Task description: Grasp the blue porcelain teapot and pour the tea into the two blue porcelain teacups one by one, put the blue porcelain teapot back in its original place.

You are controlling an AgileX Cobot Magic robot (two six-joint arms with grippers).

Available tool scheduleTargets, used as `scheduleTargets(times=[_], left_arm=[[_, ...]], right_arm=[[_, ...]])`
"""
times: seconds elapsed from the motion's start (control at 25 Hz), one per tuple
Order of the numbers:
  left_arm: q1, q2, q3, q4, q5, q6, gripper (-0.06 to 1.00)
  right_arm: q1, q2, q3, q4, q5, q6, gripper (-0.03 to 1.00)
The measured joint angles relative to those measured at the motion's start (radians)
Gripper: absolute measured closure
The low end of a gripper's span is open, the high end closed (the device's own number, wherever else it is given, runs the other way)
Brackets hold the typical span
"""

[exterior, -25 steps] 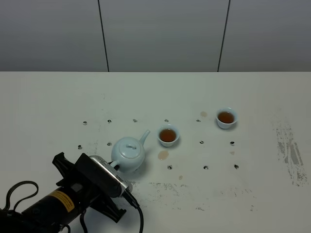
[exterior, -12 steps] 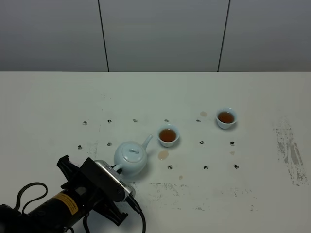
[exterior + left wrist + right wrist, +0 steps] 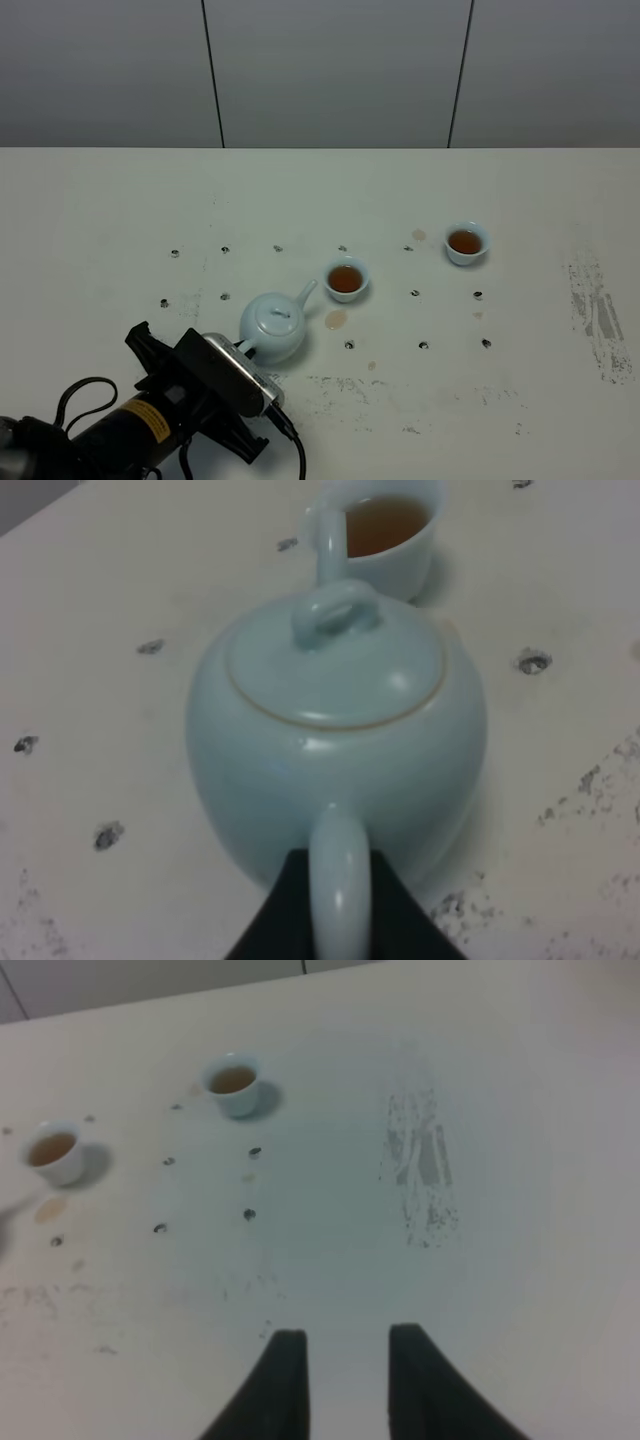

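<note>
The blue porcelain teapot (image 3: 272, 325) stands upright at the table's front left, its spout toward the nearer teacup (image 3: 346, 279). My left gripper (image 3: 242, 350) is shut on its loop handle; in the left wrist view the dark fingers (image 3: 285, 910) clamp the handle below the teapot (image 3: 335, 730). Both teacups hold brown tea; the farther one (image 3: 465, 243) sits to the right. The right wrist view shows both teacups (image 3: 53, 1150) (image 3: 234, 1085) far from my right gripper (image 3: 345, 1385), which holds nothing. The exterior view does not show the right gripper.
A brown tea spot (image 3: 336, 319) lies between teapot and nearer cup. Small dark holes (image 3: 349, 345) dot the white table, and a scuffed patch (image 3: 597, 315) marks its right side. A black cable (image 3: 292, 450) trails from the left arm.
The left arm has carried the teapot a little to the right and toward the table's front. The cups have stayed in place.
</note>
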Motion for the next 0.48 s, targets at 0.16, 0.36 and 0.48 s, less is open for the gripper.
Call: scheduleTargets(times=[0.16,0.36,0.48], left_arm=[[0.000,0.005,-0.002,0.008,-0.002,-0.017,0.84],[0.000,0.040,-0.002,0.013,-0.032,-0.024,0.84],[0.000,0.047,-0.002,0.013,-0.044,-0.039,0.84]], right_arm=[[0.000,0.000,0.000,0.000,0.000,0.000,0.75],[0.000,0.000,0.000,0.000,0.000,0.000,0.75],[0.000,0.000,0.000,0.000,0.000,0.000,0.75]])
